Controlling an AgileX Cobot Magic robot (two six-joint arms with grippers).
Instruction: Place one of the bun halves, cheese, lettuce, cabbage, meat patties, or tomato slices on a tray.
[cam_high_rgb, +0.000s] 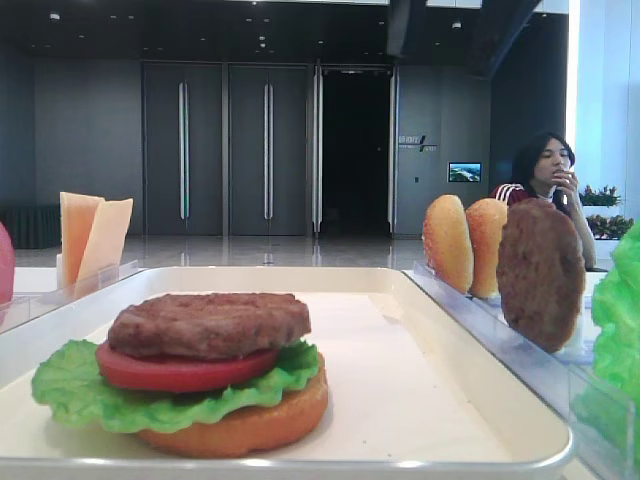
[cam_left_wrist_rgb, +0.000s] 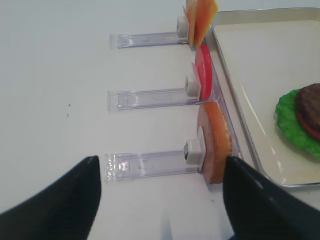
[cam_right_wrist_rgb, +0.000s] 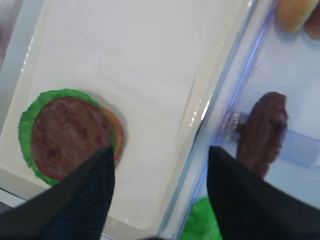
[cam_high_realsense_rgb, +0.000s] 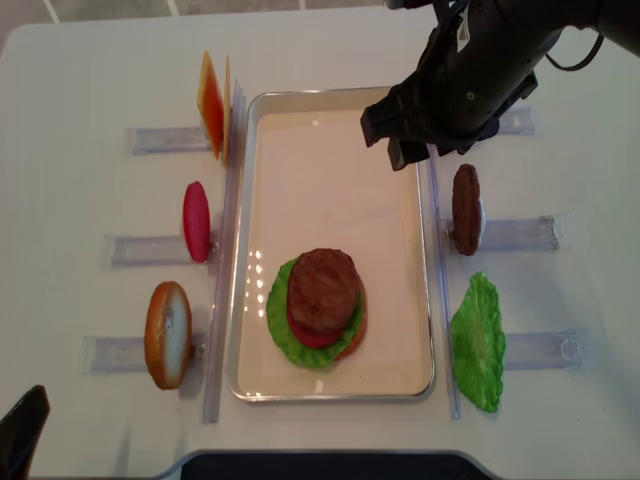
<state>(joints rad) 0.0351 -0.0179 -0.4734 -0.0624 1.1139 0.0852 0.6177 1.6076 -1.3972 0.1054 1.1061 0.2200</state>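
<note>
On the cream tray (cam_high_realsense_rgb: 247, 250) sits a stack: bun half, lettuce, tomato slice, and a meat patty (cam_high_realsense_rgb: 323, 283) on top. My right gripper (cam_right_wrist_rgb: 160, 150) hangs open and empty above the tray's right rim, with the stacked patty (cam_right_wrist_rgb: 70, 132) to its left and a spare patty (cam_right_wrist_rgb: 262, 132) in a holder to its right. My left gripper (cam_left_wrist_rgb: 161, 160) stands open over the bare table, near a bun half (cam_left_wrist_rgb: 215, 142) upright in its holder. Behind that bun half stand a tomato slice (cam_left_wrist_rgb: 203, 72) and cheese (cam_left_wrist_rgb: 200, 17). A loose lettuce leaf (cam_high_realsense_rgb: 478, 340) lies right of the tray.
Clear plastic holders (cam_high_realsense_rgb: 150, 247) line both long sides of the tray. Two more bun halves (cam_high_rgb: 448, 242) stand at the back right, under my right arm (cam_high_realsense_rgb: 470, 70) in the overhead view. A person (cam_high_rgb: 545, 175) sits beyond the table.
</note>
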